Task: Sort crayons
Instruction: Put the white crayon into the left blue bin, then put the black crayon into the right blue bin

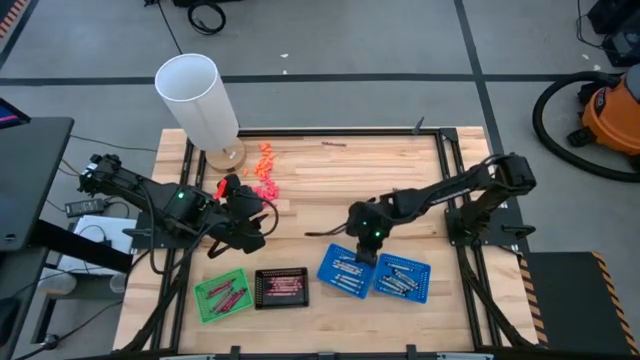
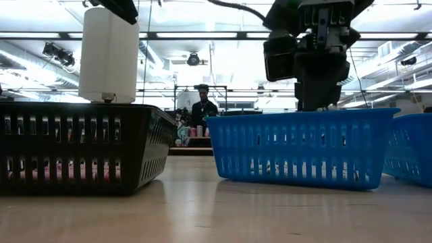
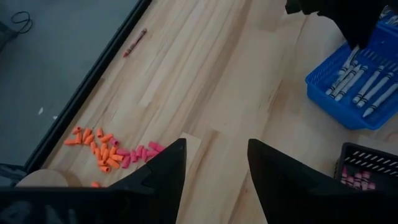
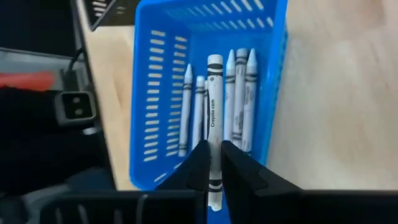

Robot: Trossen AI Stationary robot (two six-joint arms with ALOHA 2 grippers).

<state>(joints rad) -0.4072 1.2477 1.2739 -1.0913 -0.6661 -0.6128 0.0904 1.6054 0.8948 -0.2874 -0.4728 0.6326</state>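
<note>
The right gripper [image 4: 213,167] hangs over the left one of the two blue baskets [image 1: 343,270] near the front edge of the table [image 1: 400,170]. Its jaws pinch a pale grey crayon [image 4: 214,118] by one end, and the crayon points out over the inside of this basket. Below it, several more grey crayons [image 4: 239,99] lie side by side on the basket's floor. In the low view the same gripper [image 2: 314,101] stands just above the rim of the blue basket [image 2: 300,148]. The second blue basket [image 1: 402,278] is just beside the first one and also holds grey crayons.

The left gripper [image 1: 252,222] waits above the table on the left side, near a heap of stubby orange and pink pieces [image 1: 265,165]. Its jaws are partly open, with nothing between the fingers [image 3: 163,171].

In front of the left arm stands a green basket [image 1: 222,295] with dark red crayons in it, and next to it a black basket [image 1: 281,287] with pink-red ones. One single dark crayon [image 1: 334,144] lies alone near the far edge of the table. A tall white cylinder [image 1: 198,98] stands on a round wooden base at the far left corner. In the room behind the table, a person [image 2: 201,111] in dark clothes is visible far away.
</note>
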